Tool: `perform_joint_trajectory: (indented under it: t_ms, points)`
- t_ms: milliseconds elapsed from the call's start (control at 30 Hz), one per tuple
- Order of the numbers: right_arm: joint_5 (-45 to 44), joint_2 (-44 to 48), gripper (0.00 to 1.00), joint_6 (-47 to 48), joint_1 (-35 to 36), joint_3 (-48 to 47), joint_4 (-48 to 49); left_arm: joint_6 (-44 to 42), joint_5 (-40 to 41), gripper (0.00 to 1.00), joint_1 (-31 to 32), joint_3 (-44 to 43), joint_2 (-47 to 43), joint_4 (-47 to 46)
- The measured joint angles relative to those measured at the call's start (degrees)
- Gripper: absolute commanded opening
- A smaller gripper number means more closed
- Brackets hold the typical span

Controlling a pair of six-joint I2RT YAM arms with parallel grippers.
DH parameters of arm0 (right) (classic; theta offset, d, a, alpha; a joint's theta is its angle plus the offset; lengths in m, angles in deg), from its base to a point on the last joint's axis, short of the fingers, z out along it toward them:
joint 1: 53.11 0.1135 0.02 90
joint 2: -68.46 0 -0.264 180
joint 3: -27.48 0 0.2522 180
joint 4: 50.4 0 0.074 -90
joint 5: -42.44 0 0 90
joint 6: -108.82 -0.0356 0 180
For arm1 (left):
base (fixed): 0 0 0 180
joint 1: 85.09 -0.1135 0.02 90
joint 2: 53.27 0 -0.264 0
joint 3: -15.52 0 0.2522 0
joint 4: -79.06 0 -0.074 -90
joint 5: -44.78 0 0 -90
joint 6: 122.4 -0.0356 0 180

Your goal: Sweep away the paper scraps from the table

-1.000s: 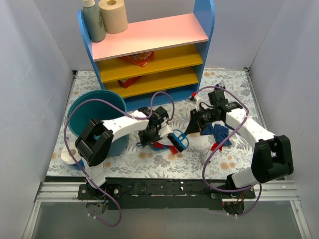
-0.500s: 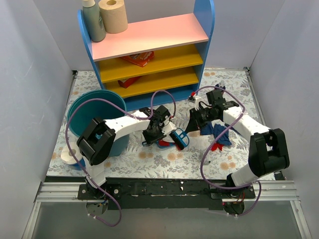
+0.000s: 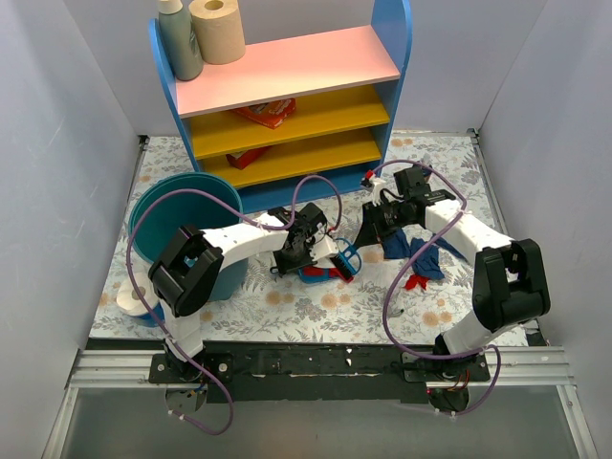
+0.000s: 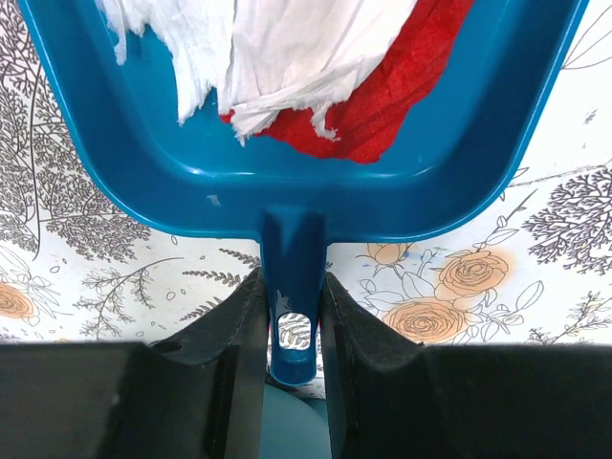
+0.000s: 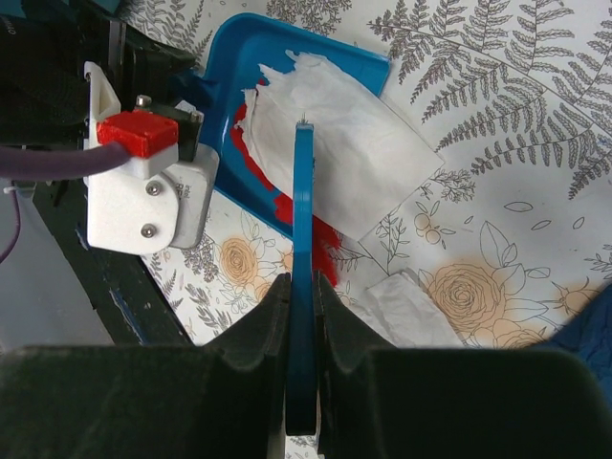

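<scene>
My left gripper (image 4: 292, 316) is shut on the handle of the blue dustpan (image 4: 287, 191), which lies flat on the table (image 4: 535, 268). A white scrap (image 4: 277, 48) and a red scrap (image 4: 382, 105) lie in the pan. In the top view the left gripper (image 3: 296, 251) is at mid-table, with the pan (image 3: 320, 274) beside it. My right gripper (image 5: 302, 316) is shut on the thin blue brush handle (image 5: 303, 239), which points at the pan's mouth (image 5: 225, 67). A white scrap (image 5: 406, 311) and a red scrap (image 5: 320, 251) lie on the cloth by the brush. Dark blue scraps (image 3: 421, 253) and a red scrap (image 3: 414, 281) lie right of the brush (image 3: 346, 258).
A teal bucket (image 3: 177, 210) stands at the left beside the left arm. The pink, yellow and blue shelf unit (image 3: 287, 105) stands at the back. A white roll (image 3: 129, 301) sits at the near left. The black rail (image 3: 316, 359) runs along the front edge.
The right gripper has drawn the brush a little back and toward the dustpan's mouth. The left gripper and pan have shifted slightly right. Both grips are unchanged.
</scene>
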Motion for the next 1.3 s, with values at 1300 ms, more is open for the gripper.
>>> perform_joint_trajectory:
  t_ms: [1300]
  points:
    - [-5.55,2.4,0.01,0.15,-3.82,-4.83,-3.91,4.81,-6.25,0.07,-0.85,8.33,-4.46,-7.26]
